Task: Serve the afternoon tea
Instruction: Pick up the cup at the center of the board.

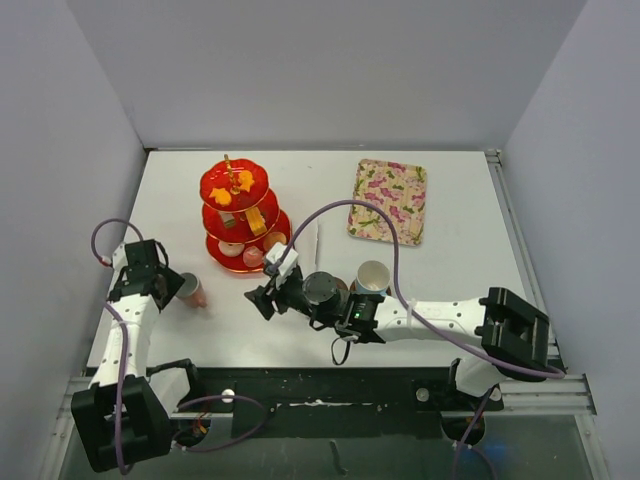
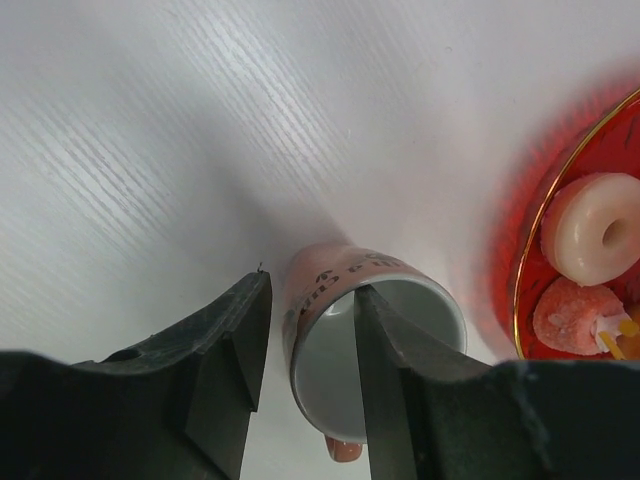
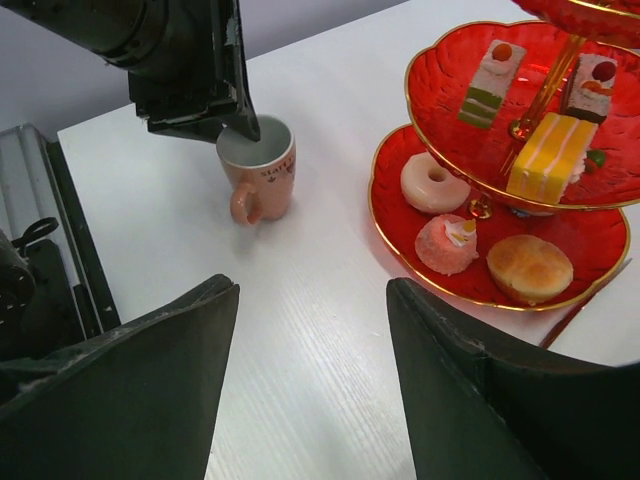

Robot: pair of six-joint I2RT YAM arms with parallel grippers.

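Left gripper [image 2: 312, 285] jaws apart, straddling the wall of the pink cup [image 1: 190, 290]. One finger [image 2: 385, 380] is inside the bowl and the other outside, with gaps showing on both sides, so not clamped yet. Right gripper [image 3: 312, 290] jaws wide apart, nothing between.

Cup upright, axis vertical, left-near on the table [image 1: 460, 200], near-left of the red three-tier stand [image 1: 207, 188]. Left arm is on it; right hovers off to the cup's right. Cup looks empty.

Stand bottom tier: ring doughnut [image 3: 432, 183], pink cake [image 3: 447, 243], bun [image 3: 530, 268]; cake slices above. Whitish cup [image 1: 372, 277] sits by the right arm and looks empty.

Next, I reckon: pinch the wall, lift straight up.
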